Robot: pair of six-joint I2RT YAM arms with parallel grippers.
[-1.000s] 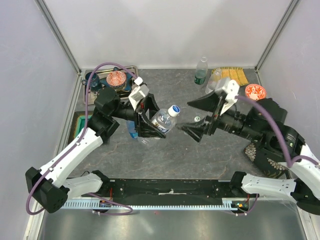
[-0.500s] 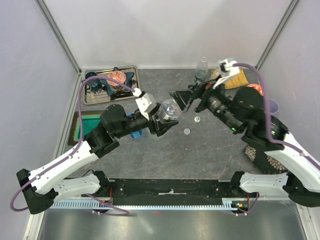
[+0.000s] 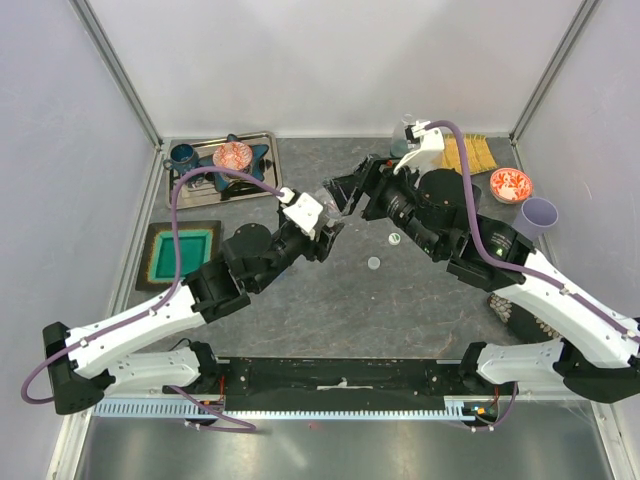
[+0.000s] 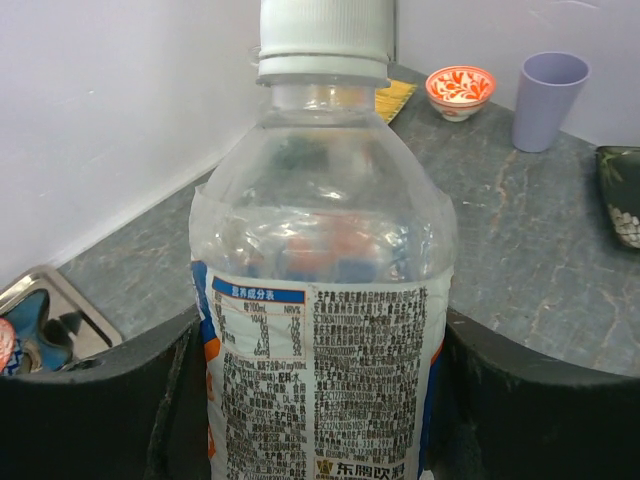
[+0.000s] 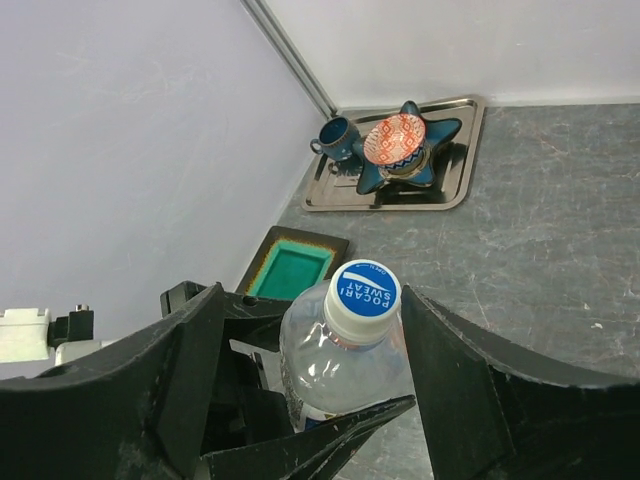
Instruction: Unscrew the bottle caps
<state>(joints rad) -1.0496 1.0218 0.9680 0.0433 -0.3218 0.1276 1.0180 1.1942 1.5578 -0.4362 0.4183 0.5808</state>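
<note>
My left gripper (image 4: 320,410) is shut on a clear bottle with a blue-white label (image 4: 320,300), gripping its labelled body and holding it off the table. Its white cap (image 4: 323,35) is on. In the right wrist view the cap (image 5: 364,290) shows a blue top. My right gripper (image 5: 312,295) stands open around that cap, with the right finger close beside it and a gap on the left. Seen from the top, the two grippers (image 3: 322,228) (image 3: 340,195) meet mid-table and hide the bottle. A greenish bottle (image 3: 400,150) stands at the back, partly behind the right arm.
Two loose caps (image 3: 393,239) (image 3: 373,263) lie on the table. A metal tray (image 3: 260,150) with dishes sits back left, a green dish (image 3: 181,253) at the left. A lilac cup (image 3: 538,213), a red bowl (image 3: 510,184) and a yellow mat (image 3: 472,152) are at the right.
My left arm has carried the bottle back, turning it upright. My right gripper has swung left and back to straddle the cap, its jaws narrowing.
</note>
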